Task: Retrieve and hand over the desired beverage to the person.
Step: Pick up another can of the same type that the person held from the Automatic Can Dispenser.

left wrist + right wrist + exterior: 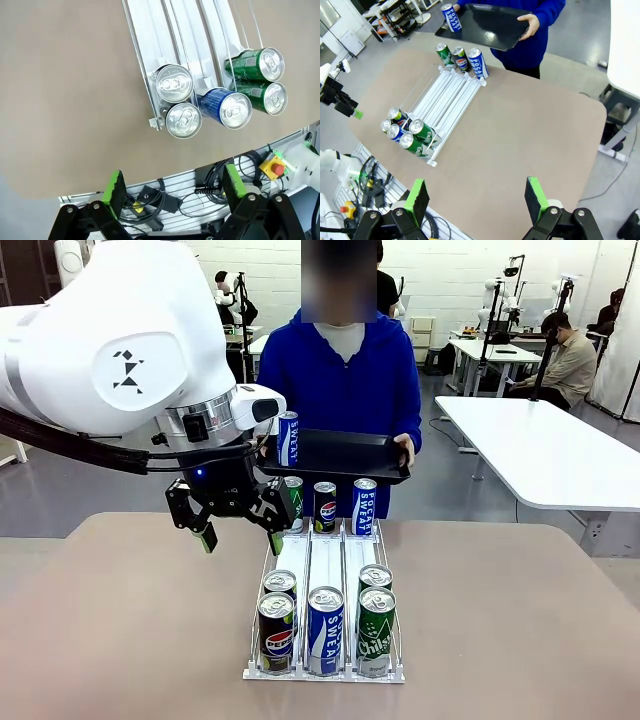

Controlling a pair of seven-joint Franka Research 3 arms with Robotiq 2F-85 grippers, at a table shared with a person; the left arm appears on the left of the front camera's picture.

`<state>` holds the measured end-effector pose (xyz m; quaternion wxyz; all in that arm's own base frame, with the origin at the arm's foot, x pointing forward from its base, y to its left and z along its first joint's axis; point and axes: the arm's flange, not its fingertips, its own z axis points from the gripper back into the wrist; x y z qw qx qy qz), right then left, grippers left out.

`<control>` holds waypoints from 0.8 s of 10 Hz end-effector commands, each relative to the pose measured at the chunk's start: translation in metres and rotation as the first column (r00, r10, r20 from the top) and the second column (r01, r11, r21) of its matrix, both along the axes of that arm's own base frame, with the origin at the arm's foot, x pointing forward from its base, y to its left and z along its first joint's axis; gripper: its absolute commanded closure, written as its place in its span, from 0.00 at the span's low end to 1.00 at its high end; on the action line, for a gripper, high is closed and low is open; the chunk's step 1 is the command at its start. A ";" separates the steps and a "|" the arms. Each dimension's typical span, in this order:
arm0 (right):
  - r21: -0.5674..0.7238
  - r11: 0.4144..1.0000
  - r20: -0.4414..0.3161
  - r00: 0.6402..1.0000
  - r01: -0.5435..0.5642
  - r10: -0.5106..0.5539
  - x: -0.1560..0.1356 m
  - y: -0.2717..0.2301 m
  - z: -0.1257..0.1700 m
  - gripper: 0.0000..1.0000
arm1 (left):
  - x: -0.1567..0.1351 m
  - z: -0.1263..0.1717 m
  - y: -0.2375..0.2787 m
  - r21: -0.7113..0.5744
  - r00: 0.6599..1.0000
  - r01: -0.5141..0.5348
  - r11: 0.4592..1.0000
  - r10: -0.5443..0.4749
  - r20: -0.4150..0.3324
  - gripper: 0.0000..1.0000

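With the blue can (287, 438) standing on the tray (350, 455) the person (340, 370) holds, the left gripper (242, 538) — fingers apart, empty, beside the rack (312, 562) — should probably lift away slowly, clear of the tray's edge.

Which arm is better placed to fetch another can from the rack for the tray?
Left, probably. The left gripper hangs open and empty high to the left of the rack's near end, well away from the tray. The right gripper, also open, sits high and well back from the rack.
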<state>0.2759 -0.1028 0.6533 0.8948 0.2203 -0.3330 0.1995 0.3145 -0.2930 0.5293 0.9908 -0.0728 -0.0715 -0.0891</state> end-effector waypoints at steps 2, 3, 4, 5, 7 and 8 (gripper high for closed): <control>0.013 1.000 0.004 1.000 -0.014 0.014 0.000 0.000 -0.001 0.00 | 0.000 0.000 0.000 0.000 1.000 0.000 1.000 0.000 0.000 0.00; 0.013 1.000 0.004 1.000 -0.014 0.014 0.000 0.000 -0.001 0.00 | -0.007 -0.013 -0.015 0.063 0.999 -0.045 0.997 0.043 0.029 0.00; 0.013 1.000 0.004 1.000 -0.014 0.014 0.000 0.000 -0.001 0.00 | -0.009 -0.025 -0.032 0.114 0.998 -0.053 0.992 0.048 0.042 0.00; 0.013 1.000 0.004 1.000 -0.014 0.014 0.000 0.000 -0.001 0.00 | -0.008 -0.038 -0.044 0.146 0.998 -0.060 0.987 0.055 0.038 0.00; 0.013 1.000 0.004 1.000 -0.014 0.014 0.000 0.000 -0.001 0.00 | 0.001 -0.057 -0.050 0.175 0.996 -0.084 0.981 0.078 0.041 0.00; 0.013 1.000 0.004 1.000 -0.014 0.014 0.000 0.000 -0.001 0.00 | 0.004 -0.065 -0.048 0.173 0.996 -0.090 0.981 0.085 0.035 0.00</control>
